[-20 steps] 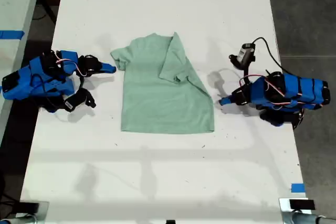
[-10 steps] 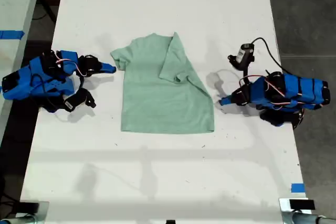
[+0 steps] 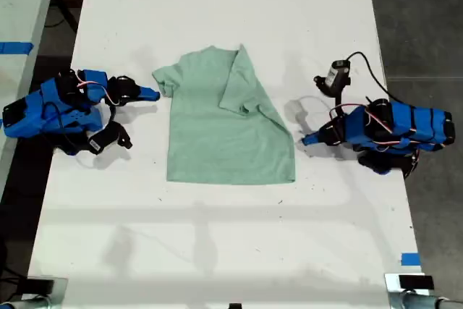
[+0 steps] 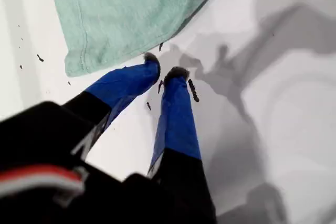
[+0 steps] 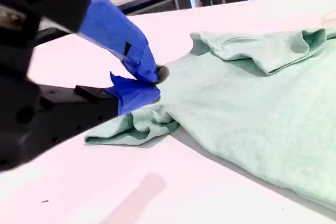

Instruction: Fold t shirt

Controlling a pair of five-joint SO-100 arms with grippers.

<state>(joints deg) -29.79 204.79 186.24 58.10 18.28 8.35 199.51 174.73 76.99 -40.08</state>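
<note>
- My second gripper (image 5: 157, 78): tips pinched together at the near sleeve (image 5: 131, 127), cloth bunched under the lower jaw. Looks like it hasn't got hold of it.
- My first gripper (image 4: 161, 73): jaws near-closed, nothing between, resting on the table (image 3: 217, 251) just beside the shirt's side edge.
- Step, my read: one sleeve (image 3: 242, 81) is already folded in over the body, the sleeve at the exterior view's left is next.
- Next move needs: grip the near sleeve, lift it, carry it inward across the body, lay it flat w/o dragging the whole shirt.
- T shirt (image 3: 217, 135): flat, mid-table between both arms. Collar twd exterior view's top, hem twd bottom, long axis top-to-bottom there.
</note>
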